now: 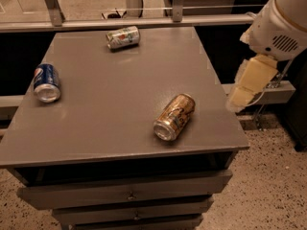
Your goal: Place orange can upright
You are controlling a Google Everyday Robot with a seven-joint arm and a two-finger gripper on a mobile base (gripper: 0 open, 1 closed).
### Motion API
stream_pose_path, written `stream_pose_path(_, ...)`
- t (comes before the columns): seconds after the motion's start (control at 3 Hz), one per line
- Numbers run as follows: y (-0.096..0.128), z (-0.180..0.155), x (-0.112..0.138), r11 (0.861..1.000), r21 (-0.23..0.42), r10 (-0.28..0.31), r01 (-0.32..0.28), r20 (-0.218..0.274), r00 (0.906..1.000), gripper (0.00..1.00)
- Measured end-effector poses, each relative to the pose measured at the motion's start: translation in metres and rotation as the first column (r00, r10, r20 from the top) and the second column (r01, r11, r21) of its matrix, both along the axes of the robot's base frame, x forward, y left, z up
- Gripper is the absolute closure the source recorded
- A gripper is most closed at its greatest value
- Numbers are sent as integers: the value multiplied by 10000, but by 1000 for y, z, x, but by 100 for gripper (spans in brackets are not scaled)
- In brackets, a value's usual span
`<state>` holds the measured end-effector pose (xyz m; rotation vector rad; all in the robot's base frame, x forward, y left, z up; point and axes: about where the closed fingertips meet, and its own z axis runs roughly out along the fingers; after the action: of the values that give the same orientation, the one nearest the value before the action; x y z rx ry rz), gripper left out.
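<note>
The orange can (174, 117) lies on its side on the grey table top (110, 104), near the front right, with its silver end facing the front edge. My gripper (244, 87) hangs off the table's right edge, to the right of the can and a little above table level. It holds nothing and is apart from the can.
A blue can (47, 83) lies on its side at the table's left edge. A white-green can (123, 37) lies on its side at the back. Drawers (129, 193) are below the table top. A rail (144, 22) runs behind the table.
</note>
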<state>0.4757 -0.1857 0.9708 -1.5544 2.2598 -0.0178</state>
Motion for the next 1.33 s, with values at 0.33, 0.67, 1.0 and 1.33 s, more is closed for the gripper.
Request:
stream_pose_path(0.33, 12, -16, 31, 9843, 812, -1589, 1569, 180, 9871, 0)
stream_pose_path(0.67, 13, -41, 62, 9218, 1413, -3670, 3610, 186, 9300, 0)
stream_pose_path(1.0, 14, -56, 72, 8294, 1664, -5358, 5333, -335, 8437, 0)
stream_pose_path(1.33, 15, -56, 70, 7990, 1731, -5761, 5759, -546, 8156, 0)
